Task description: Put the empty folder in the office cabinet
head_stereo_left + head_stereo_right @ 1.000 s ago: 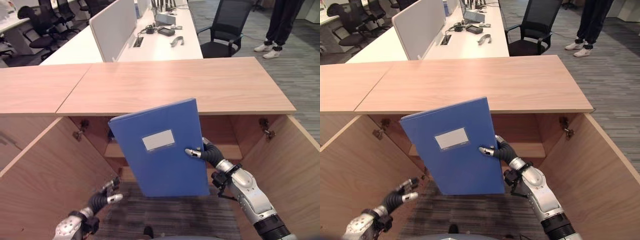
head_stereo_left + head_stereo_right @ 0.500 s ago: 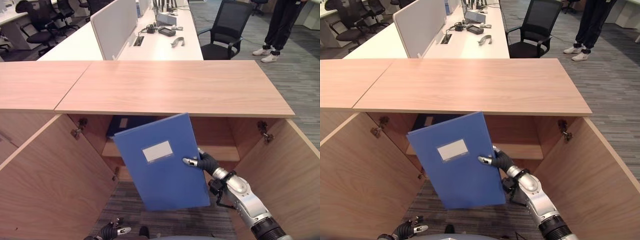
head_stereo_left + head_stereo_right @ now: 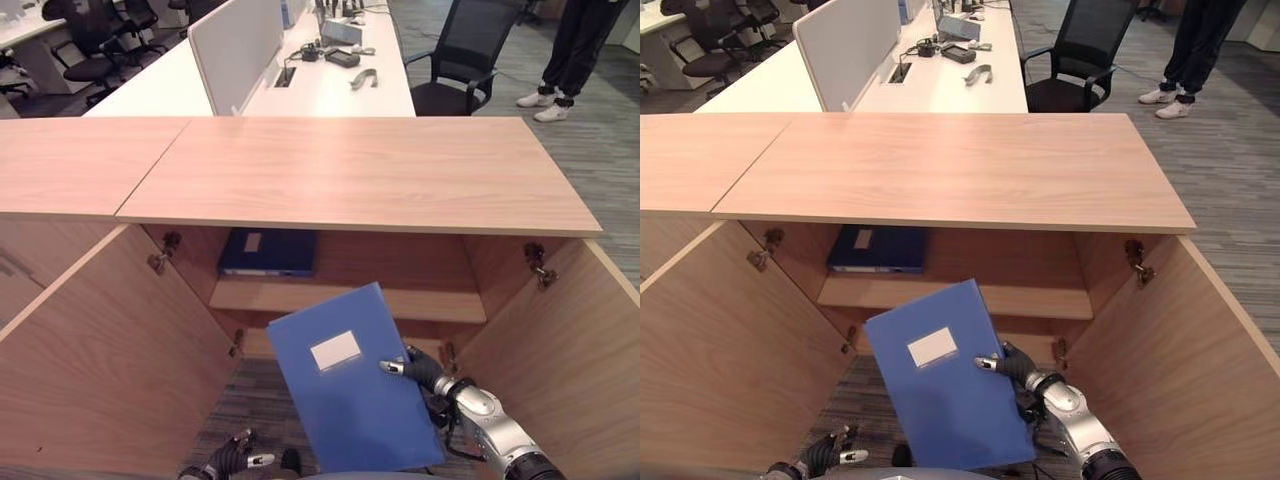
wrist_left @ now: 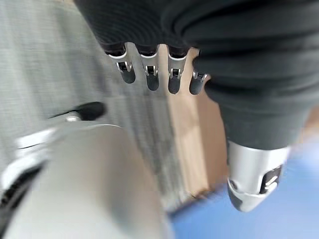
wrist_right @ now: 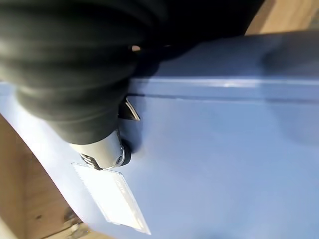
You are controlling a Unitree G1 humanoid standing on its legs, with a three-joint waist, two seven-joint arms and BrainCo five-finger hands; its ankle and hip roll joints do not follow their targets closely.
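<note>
open wooden office cabinet, doors wide, darker folder on its shelf. right hand pinches blue folder low in front. left hand hangs relaxed. tilted folder could catch the shelf's front edge.

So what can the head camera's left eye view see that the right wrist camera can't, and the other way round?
The left eye view alone takes in the open cabinet, a dark folder lying on its shelf, the left hand low down, desks, a chair and a person's legs. The right wrist view alone shows the thumb close up, pressed on the cover. Both share the blue folder with its white label, pinched by the right hand.
</note>
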